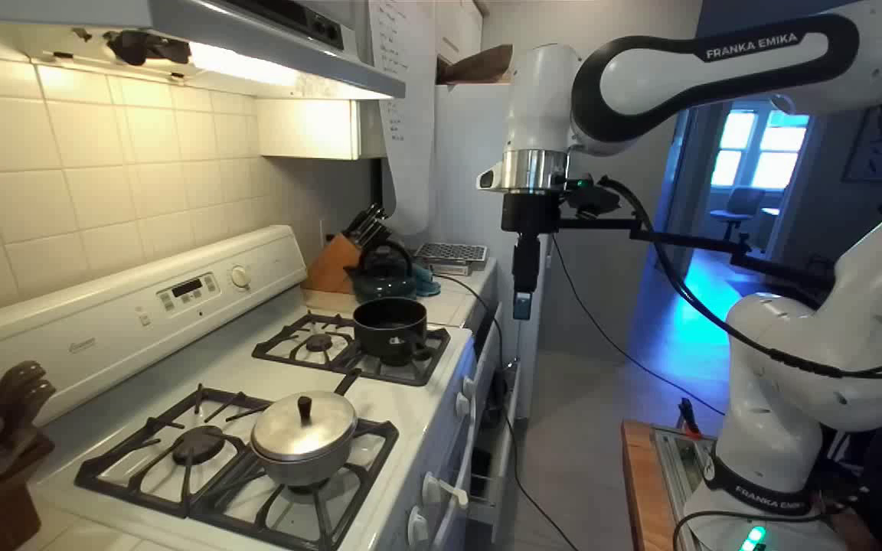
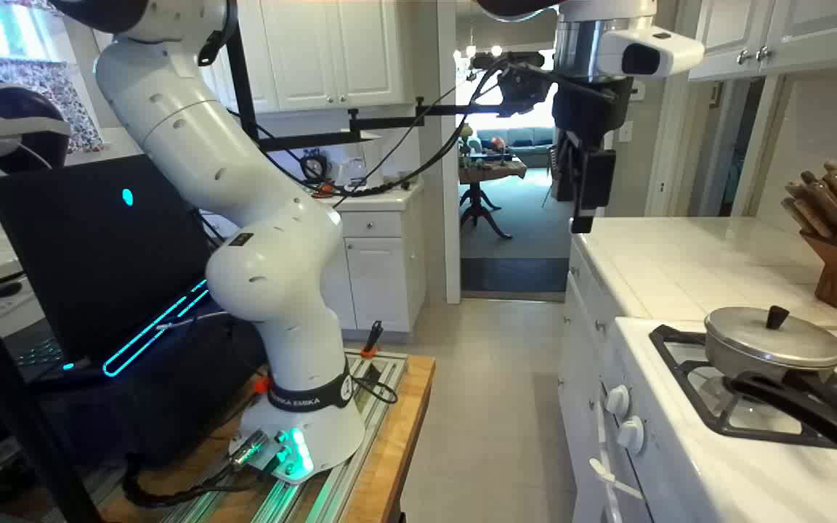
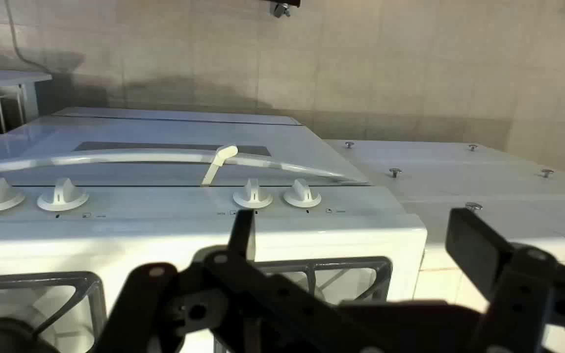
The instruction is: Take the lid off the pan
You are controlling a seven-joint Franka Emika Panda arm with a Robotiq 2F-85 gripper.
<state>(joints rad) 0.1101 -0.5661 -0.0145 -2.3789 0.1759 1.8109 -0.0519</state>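
Toward the front of the white gas stove (image 1: 272,383), the round, shallow-domed, shiny silver metal lid (image 1: 309,433) is sitting over the small, round, silvery metal frying pan (image 1: 311,471); both exterior views are showing it in place. I am expecting it to be light for its width and stiff, thin metal that is not giving under a squeeze. Its smooth dome is probably offering little friction, so I am favouring the small dark knob (image 1: 305,409) standing up at its middle: one finger on each side, squarely across the stem. Breakage is hardly threatening; an off-centre pinch is likelier to be setting the lid swinging, slipping and clattering back onto the stove.

High above the stove's top, out by its front edge, the black two-fingered gripper (image 3: 356,235) is hanging with its fingers wide apart and is holding nothing. Whether the fingertips are standing over that edge or just outside it is hard to judge. The lid is lying lower, farther in over the stove, well apart from them. The wrist view is showing white control knobs (image 3: 253,196) beyond the fingers, along the stove's front, but not the lid.
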